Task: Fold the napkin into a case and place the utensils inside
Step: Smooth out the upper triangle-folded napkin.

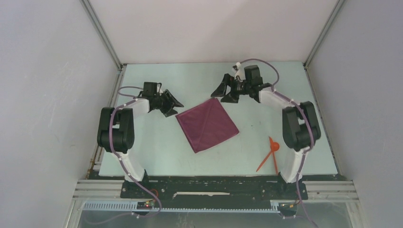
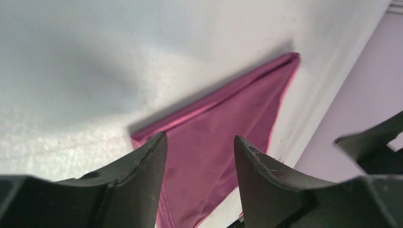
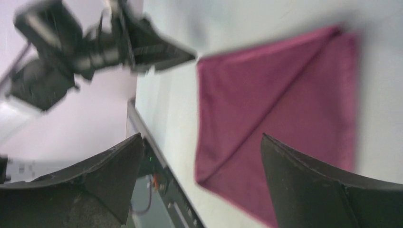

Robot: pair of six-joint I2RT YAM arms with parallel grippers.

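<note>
The plum-purple napkin lies flat mid-table, folded into a rough square with a diagonal fold line. It also shows in the left wrist view and in the right wrist view. My left gripper is open and empty, just left of the napkin's left corner. My right gripper is open and empty, above the table just beyond the napkin's far corner. Its view is blurred. The two orange-red utensils, a spoon and a slim stick, lie crossed near the right arm's base.
The pale table is boxed in by white walls with metal rails at left and right. The black base rail runs along the near edge. The left arm shows in the right wrist view.
</note>
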